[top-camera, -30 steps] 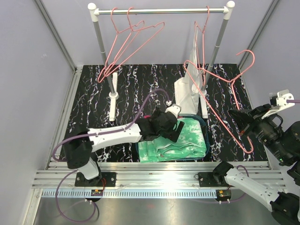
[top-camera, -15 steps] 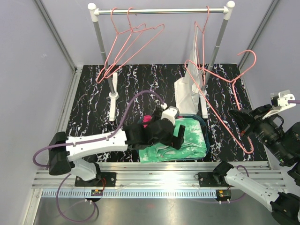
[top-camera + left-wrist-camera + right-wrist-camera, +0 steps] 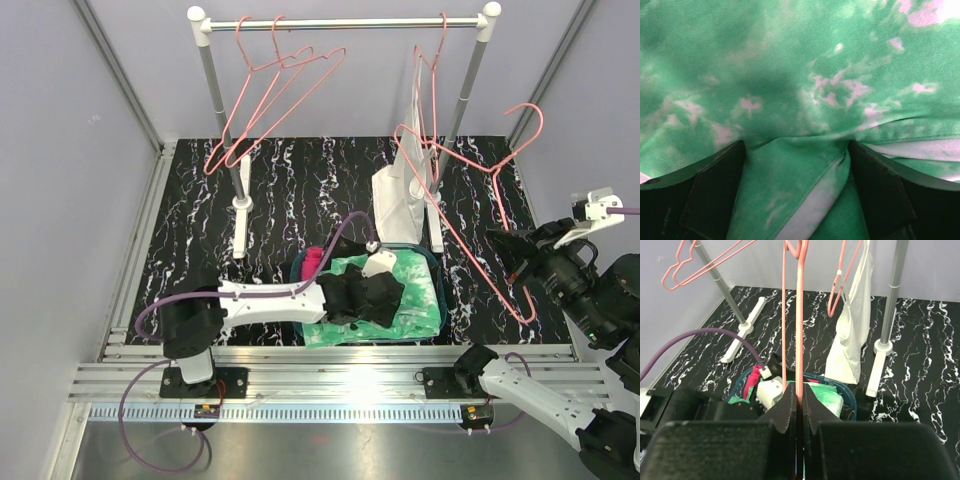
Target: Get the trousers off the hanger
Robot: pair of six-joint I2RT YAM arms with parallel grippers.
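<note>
The green-and-white tie-dye trousers (image 3: pixel 418 296) lie on top in a teal basket (image 3: pixel 437 272); they fill the left wrist view (image 3: pixel 800 75). The magenta trousers (image 3: pixel 313 260) poke out at the basket's back left and show in the right wrist view (image 3: pixel 751 381). The black trousers with white splashes are hidden. My left gripper (image 3: pixel 366 299) is pressed down into the green fabric, jaws open with a fold (image 3: pixel 795 190) bunched between them. My right gripper (image 3: pixel 520 256) is shut on the bare pink hanger (image 3: pixel 470 205), held up at the right; the wire (image 3: pixel 800 315) runs between its jaws (image 3: pixel 799 396).
A clothes rail (image 3: pixel 345 22) stands at the back with empty pink hangers (image 3: pixel 270 90) on its left. A white garment (image 3: pixel 400 195) hangs on another hanger by the right post. The left arm's purple cable (image 3: pixel 330 235) arcs over the basket.
My left gripper has shifted slightly over the basket and dropped onto the green trousers. The right gripper and its hanger have shifted only slightly.
</note>
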